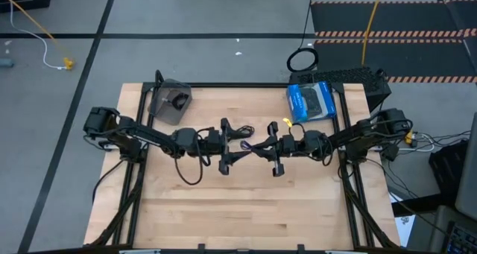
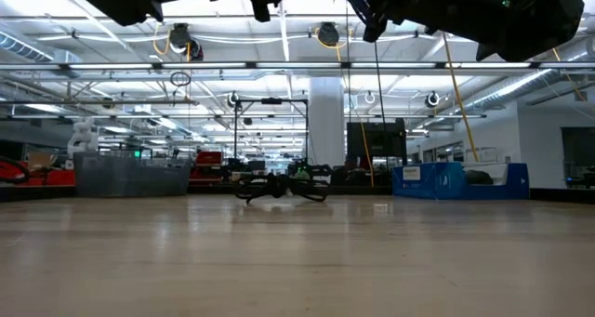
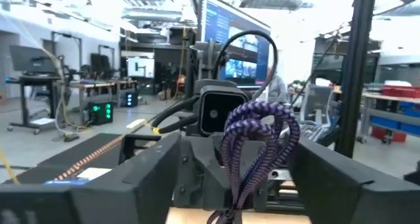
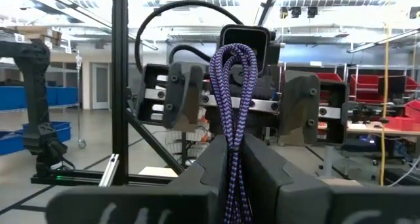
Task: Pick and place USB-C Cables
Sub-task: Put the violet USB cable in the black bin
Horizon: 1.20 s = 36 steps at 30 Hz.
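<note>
The purple-blue USB-C cable (image 1: pixel 250 144) is held in the air over the middle of the table, between my two grippers. My right gripper (image 4: pixel 233 159) is shut on it. My left gripper (image 1: pixel 229 146) faces it, open wide, with one finger (image 4: pixel 177 96) on either side of the cable's loop (image 3: pixel 257 135), apart from it as far as shows. A black cable bundle (image 2: pixel 279 185) lies on the table just beyond them (image 1: pixel 238 129). Another black cable (image 1: pixel 179 101) lies in a grey container (image 1: pixel 165 105) at the far left. My right gripper pinches the purple-blue cable's doubled strands (image 4: pixel 233 152) between its two fingers. The fingers lie level and come from the table's right. The looped end (image 4: pixel 235 56) sticks out past the fingertips toward the left gripper. The cable is clear of the table.
A blue box (image 1: pixel 311 101) with dark contents stands at the far right of the table. A larger black ring-shaped coil (image 1: pixel 302 59) and a yellow cord (image 1: pixel 370 23) lie on the floor behind. The near half of the wooden table (image 1: pixel 238 209) is bare.
</note>
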Tool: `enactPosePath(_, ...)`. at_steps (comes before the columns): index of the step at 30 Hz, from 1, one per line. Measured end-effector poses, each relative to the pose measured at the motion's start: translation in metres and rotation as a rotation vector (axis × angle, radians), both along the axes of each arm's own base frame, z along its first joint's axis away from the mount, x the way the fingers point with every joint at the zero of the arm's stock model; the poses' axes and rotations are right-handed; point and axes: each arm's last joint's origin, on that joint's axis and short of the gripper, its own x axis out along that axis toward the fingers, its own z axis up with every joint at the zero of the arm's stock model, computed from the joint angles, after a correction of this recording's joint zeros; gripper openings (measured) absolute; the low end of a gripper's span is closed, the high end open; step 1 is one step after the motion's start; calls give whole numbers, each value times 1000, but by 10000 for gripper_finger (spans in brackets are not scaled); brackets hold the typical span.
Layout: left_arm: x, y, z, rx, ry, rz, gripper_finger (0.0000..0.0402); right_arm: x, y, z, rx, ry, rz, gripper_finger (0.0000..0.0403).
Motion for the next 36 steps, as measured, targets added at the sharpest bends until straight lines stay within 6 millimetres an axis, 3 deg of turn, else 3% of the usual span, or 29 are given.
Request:
enactPosePath(9, 1, 3, -1, 17, 8, -16, 126, 0, 0, 0, 0, -1, -1, 29)
enactPosePath(15, 1, 5, -1, 2, 8, -74, 72, 0, 0, 0, 0, -2, 0, 29)
enactPosePath(25, 0, 6, 0, -2, 10, -89, 29, -1, 0, 2, 18, -4, 3, 40)
enactPosePath(36, -3, 8, 6, -5, 11, -86, 31, -7, -3, 13, 38, -3, -2, 145)
